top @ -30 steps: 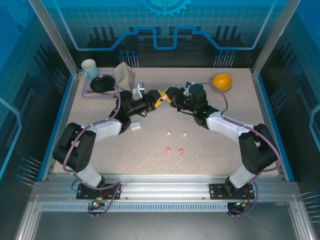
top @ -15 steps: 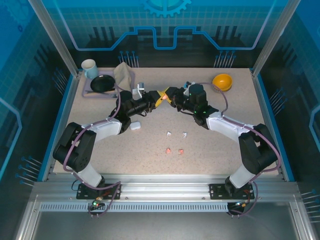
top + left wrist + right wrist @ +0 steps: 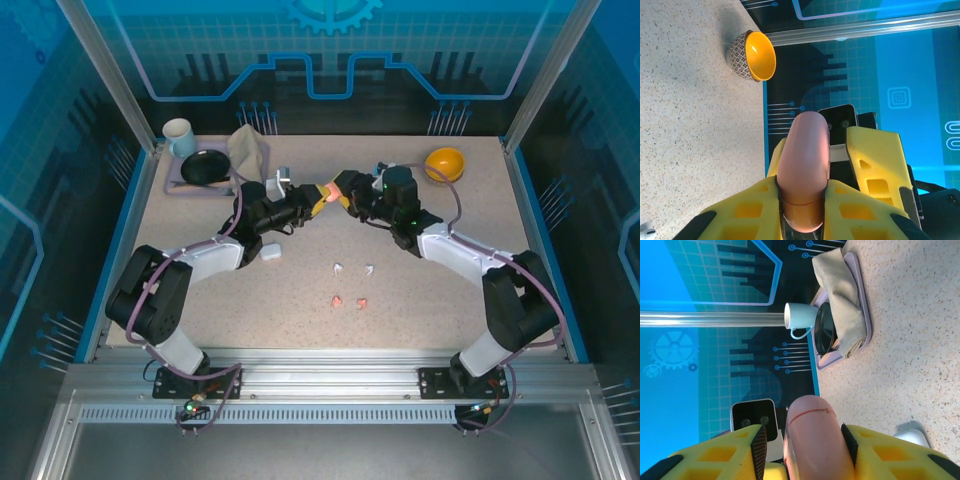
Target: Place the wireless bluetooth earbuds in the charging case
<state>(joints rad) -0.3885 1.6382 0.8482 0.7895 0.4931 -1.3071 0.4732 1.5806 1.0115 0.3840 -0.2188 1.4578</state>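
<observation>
Pinches the salmon-pink charging case (image 3: 804,160) tight in the left gripper (image 3: 312,202), clear of the surface (image 3: 430,300), probably steadying it for opening. Brackets its other end with the right gripper (image 3: 344,194); that gripper is opening, slack rather than clamped. Leaves white earbuds (image 3: 340,268) and pink earbuds (image 3: 338,301) loose, well short of both grippers.

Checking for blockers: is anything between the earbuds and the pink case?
Nothing on the table lies between them. But the pink case looks shut, clamped in the left gripper, so the earbuds cannot go in yet.
</observation>
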